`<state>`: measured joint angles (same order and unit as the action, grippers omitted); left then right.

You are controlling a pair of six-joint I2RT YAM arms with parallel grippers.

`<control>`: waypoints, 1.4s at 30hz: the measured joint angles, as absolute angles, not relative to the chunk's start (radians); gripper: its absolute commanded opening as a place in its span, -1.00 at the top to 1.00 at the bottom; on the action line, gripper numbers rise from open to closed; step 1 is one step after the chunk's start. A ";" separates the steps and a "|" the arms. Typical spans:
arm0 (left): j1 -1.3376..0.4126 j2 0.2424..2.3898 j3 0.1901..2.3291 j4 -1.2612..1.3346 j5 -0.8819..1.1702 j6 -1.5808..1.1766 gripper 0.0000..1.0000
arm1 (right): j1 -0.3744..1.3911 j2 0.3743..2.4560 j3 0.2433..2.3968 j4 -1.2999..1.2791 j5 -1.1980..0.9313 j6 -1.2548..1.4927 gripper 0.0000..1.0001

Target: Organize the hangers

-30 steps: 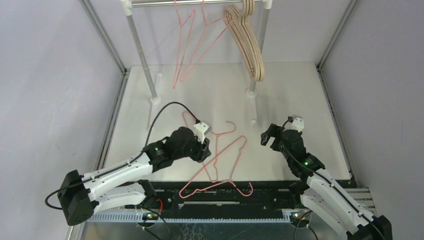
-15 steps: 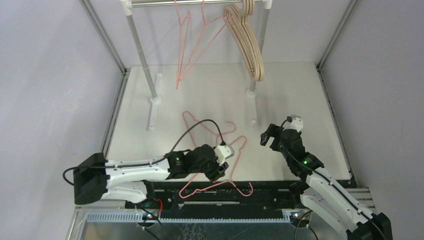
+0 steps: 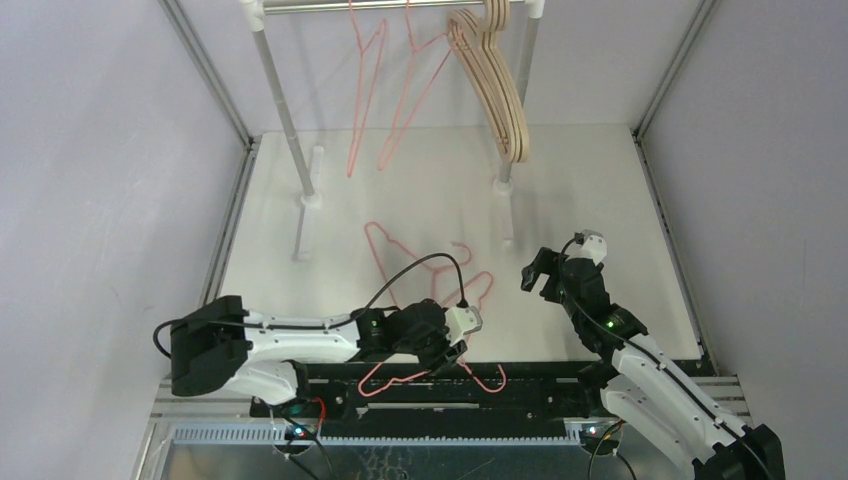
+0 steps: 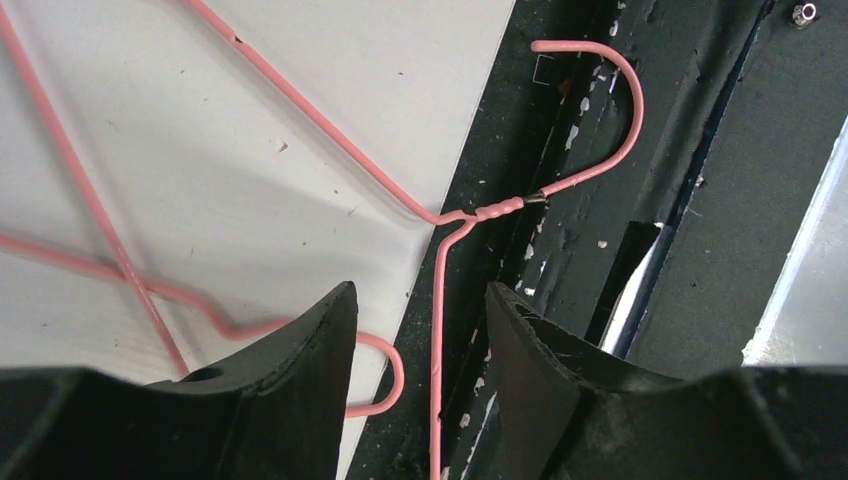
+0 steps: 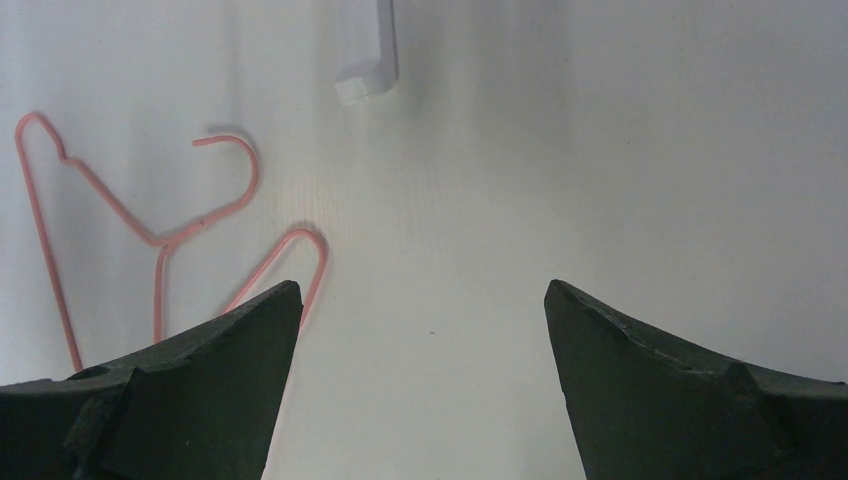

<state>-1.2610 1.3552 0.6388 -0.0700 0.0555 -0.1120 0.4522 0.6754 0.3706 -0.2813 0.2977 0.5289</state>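
Two pink wire hangers (image 3: 432,290) lie overlapped on the white table. One of them has its hook (image 3: 492,376) over the black front edge. My left gripper (image 3: 453,350) is low over that hanger's neck. In the left wrist view the gripper (image 4: 420,295) is open, and the wire (image 4: 437,340) runs between the jaws without touching them, below the twisted neck and hook (image 4: 607,90). My right gripper (image 3: 535,272) is open and empty above bare table (image 5: 420,290), with the pink hangers (image 5: 155,240) to its left. Two pink hangers (image 3: 385,90) and several wooden hangers (image 3: 497,85) hang on the rail.
The silver rail (image 3: 390,5) stands on two posts with white feet (image 3: 310,200), (image 3: 505,185) at the back. A white foot end (image 5: 365,70) shows in the right wrist view. Black mounting rail (image 4: 640,250) runs along the table's near edge. Grey walls enclose both sides.
My left arm has swung right and toward the near edge, from the middle of the hanger pile to the neck of the front hanger. The hanging pink hangers sway slightly. The right arm is still.
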 measured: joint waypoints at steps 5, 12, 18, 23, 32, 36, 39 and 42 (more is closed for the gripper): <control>-1.261 1.384 0.639 -0.042 0.078 -0.112 -0.08 | 0.452 0.675 0.371 -0.284 0.306 0.530 -1.00; -1.263 1.419 0.634 -0.016 0.110 -0.113 -0.08 | 0.452 0.677 0.371 -0.287 0.310 0.530 -1.00; -1.266 1.436 0.616 0.021 0.137 -0.124 -0.08 | 0.452 0.677 0.371 -0.287 0.312 0.533 -1.00; -1.274 1.456 0.601 0.027 0.146 -0.133 -0.08 | 0.452 0.672 0.371 -0.287 0.313 0.541 -1.00; -1.274 1.489 0.601 0.087 0.149 -0.163 0.31 | 0.452 0.644 0.366 -0.287 0.313 0.551 -1.00; -1.276 1.507 0.587 0.083 0.157 -0.177 0.48 | 0.452 0.636 0.365 -0.287 0.313 0.551 -1.00; -1.280 1.507 0.563 0.081 0.153 -0.185 0.54 | 0.452 0.630 0.365 -0.287 0.316 0.553 -1.00; -1.285 1.510 0.559 0.091 0.132 -0.194 0.78 | 0.453 0.622 0.361 -0.287 0.316 0.553 -1.00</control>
